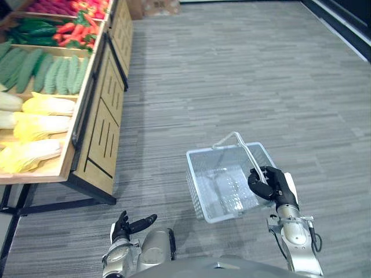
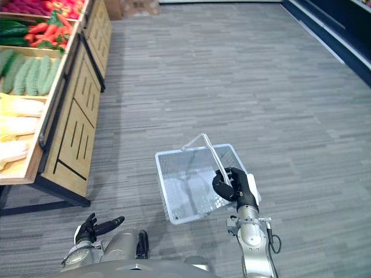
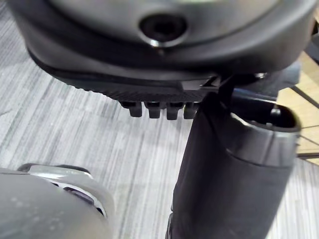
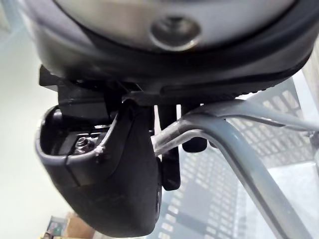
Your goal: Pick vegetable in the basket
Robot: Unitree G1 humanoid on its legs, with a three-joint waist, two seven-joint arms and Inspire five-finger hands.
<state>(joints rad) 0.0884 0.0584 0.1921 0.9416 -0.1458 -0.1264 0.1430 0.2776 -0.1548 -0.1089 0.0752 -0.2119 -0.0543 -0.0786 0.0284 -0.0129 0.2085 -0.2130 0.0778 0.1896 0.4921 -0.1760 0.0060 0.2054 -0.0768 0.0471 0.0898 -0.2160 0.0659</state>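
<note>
A pale plastic basket [image 1: 223,182] hangs above the grey floor at the lower middle, with nothing inside it. My right hand [image 1: 271,184] is shut on its grey handle [image 4: 234,127], fingers curled round the bar. My left hand [image 1: 128,226] sits low at the bottom left, fingers relaxed and holding nothing. A wooden produce stand [image 1: 98,124] at the left carries pale yellow cabbages [image 1: 40,124], green cucumbers [image 1: 43,72], dark green vegetables [image 1: 32,29] and red peppers [image 1: 72,32].
The stand's slatted wooden side [image 2: 72,136] and dark metal legs [image 1: 58,202] reach toward my left hand. Grey plank floor [image 1: 232,75] stretches ahead and to the right. A dark strip [image 1: 342,23] runs along the far right edge.
</note>
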